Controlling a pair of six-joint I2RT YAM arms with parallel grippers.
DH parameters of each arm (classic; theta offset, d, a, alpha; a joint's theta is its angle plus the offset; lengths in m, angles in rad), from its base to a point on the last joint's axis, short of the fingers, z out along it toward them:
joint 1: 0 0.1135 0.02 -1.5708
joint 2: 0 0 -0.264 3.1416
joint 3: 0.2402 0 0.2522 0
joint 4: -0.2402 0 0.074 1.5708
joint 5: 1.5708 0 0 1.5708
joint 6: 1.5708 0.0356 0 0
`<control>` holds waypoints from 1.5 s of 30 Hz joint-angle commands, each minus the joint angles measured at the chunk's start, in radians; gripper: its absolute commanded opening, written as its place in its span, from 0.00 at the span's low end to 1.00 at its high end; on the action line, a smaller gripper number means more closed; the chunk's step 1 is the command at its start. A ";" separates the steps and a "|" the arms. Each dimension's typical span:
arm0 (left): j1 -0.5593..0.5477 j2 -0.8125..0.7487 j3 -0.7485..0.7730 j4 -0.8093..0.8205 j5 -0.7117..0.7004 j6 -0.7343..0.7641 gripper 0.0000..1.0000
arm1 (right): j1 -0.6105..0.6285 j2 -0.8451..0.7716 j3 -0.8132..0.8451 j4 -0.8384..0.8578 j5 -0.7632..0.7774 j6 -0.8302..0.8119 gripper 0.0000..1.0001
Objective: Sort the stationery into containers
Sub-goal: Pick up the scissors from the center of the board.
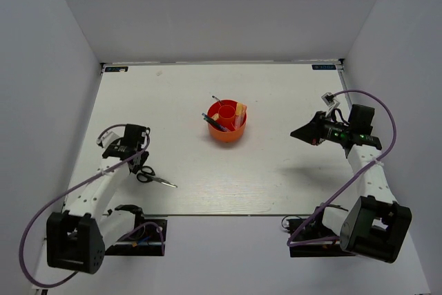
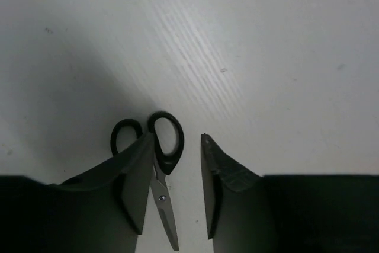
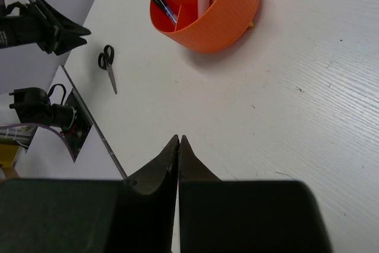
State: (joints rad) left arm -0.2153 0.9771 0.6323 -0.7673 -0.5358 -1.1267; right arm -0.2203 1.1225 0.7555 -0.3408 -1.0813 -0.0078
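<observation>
The black-handled scissors [image 1: 153,178] lie flat on the white table near my left arm. In the left wrist view the scissors [image 2: 159,164] lie below my open left gripper [image 2: 176,137], partly behind its left finger, blades pointing toward the camera. My left gripper [image 1: 138,160] hovers just above the handles. The orange-red tub [image 1: 227,121] stands mid-table with pens and markers standing in it; it also shows in the right wrist view [image 3: 207,7]. My right gripper [image 1: 298,133] is shut and empty, right of the tub, its tips [image 3: 179,139] together.
A thin dark pen [image 1: 215,97] sticks out behind the tub. The scissors also show in the right wrist view [image 3: 108,66], with my left arm [image 3: 41,25] beside them. The table's near edge runs close to the scissors.
</observation>
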 commanded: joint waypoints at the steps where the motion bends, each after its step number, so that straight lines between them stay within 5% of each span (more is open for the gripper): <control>1: 0.088 0.095 0.030 -0.029 0.275 -0.005 0.45 | 0.001 -0.041 0.005 0.013 0.015 -0.011 0.00; 36: 0.128 0.394 0.032 0.088 0.270 0.097 0.42 | -0.004 -0.021 -0.001 0.016 0.000 -0.012 0.00; 39: 0.129 0.429 0.044 0.065 0.270 0.110 0.36 | -0.005 -0.020 -0.001 0.016 0.000 -0.012 0.00; 43: 0.129 0.456 0.046 0.057 0.283 0.116 0.10 | -0.005 -0.023 -0.001 0.014 0.001 -0.009 0.00; 45: 0.131 0.460 0.030 0.066 0.290 0.117 0.06 | -0.005 -0.026 0.001 0.016 0.001 -0.011 0.00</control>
State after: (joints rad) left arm -0.0929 1.3964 0.6987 -0.7067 -0.2466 -1.0138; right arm -0.2207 1.0996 0.7551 -0.3401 -1.0687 -0.0097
